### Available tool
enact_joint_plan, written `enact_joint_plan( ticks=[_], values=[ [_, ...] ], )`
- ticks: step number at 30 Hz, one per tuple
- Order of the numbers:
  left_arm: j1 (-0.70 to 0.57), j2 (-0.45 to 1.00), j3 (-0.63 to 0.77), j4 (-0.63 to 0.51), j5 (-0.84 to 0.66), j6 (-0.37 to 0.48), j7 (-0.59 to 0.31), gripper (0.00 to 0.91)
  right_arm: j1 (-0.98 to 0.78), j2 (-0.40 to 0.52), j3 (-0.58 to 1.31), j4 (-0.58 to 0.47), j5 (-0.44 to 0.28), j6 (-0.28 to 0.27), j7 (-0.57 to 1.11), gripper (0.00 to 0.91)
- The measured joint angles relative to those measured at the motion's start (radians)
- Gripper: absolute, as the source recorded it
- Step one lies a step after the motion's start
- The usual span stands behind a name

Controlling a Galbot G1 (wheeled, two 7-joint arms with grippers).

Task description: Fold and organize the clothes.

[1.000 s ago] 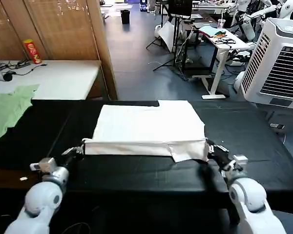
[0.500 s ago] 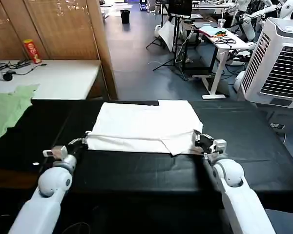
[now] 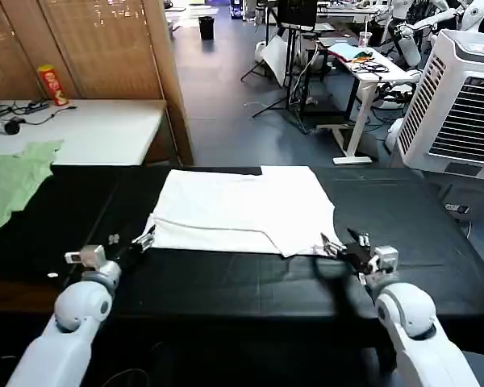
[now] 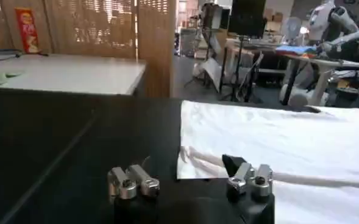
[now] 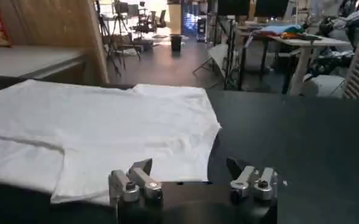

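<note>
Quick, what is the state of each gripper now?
Left gripper: open, holding nothing, beside the T-shirt edge.
Right gripper: open, holding nothing, at the T-shirt's near corner.

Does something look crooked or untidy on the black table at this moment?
Yes. The folded white cotton T-shirt has an uneven near edge: its flap toward the right gripper reaches lower than the rest, so the fold is not straight. Both grippers, left too, are open at its corners.
</note>
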Motion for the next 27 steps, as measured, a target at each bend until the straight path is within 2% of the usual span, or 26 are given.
enact_joint_plan(
  ticks=[1,2,3,4,5,6,7,8,10,19,27],
  values=[
    [0.006,0.001,-0.001,0.001,-0.010,0.001,0.003,0.868,-0.002,0.001,0.000,-0.001,-0.003,0.000,0.000,0.624],
    [0.010,0.002,-0.002,0.003,-0.015,0.002,0.005,0.595,-0.003,0.002,-0.001,-0.002,-0.005,0.001,0.000,0.605],
    [0.014,0.002,-0.002,0.005,-0.020,0.002,0.008,0.517,-0.005,0.004,-0.003,-0.003,-0.007,0.001,0.000,0.575],
    [0.017,0.002,-0.002,0.010,-0.024,0.002,0.011,0.302,-0.006,0.006,-0.005,-0.004,-0.009,0.001,-0.001,0.556],
    [0.018,0.001,-0.002,0.014,-0.028,0.003,0.013,0.215,-0.007,0.008,-0.006,-0.005,-0.010,0.000,0.000,0.527],
    [0.018,0.000,-0.002,0.019,-0.032,0.004,0.015,0.127,-0.007,0.010,-0.007,-0.006,-0.012,0.000,0.000,0.419],
    [0.019,-0.001,-0.001,0.025,-0.032,0.004,0.016,0.029,-0.007,0.012,-0.008,-0.008,-0.013,-0.001,0.001,0.361],
    [0.020,-0.002,0.000,0.028,-0.032,0.004,0.017,0.000,-0.007,0.014,-0.009,-0.009,-0.013,-0.002,0.003,0.302],
    [0.020,-0.004,0.001,0.034,-0.029,0.002,0.017,0.000,-0.008,0.015,-0.009,-0.011,-0.013,-0.004,0.006,0.078],
    [0.037,0.002,0.004,0.027,-0.021,0.004,0.017,0.000,-0.007,0.008,-0.008,-0.010,0.014,-0.033,0.032,0.010],
    [0.084,0.021,-0.007,-0.014,0.010,0.014,0.007,0.000,-0.044,-0.027,0.010,0.078,0.113,-0.126,0.114,0.000]
  ],
)
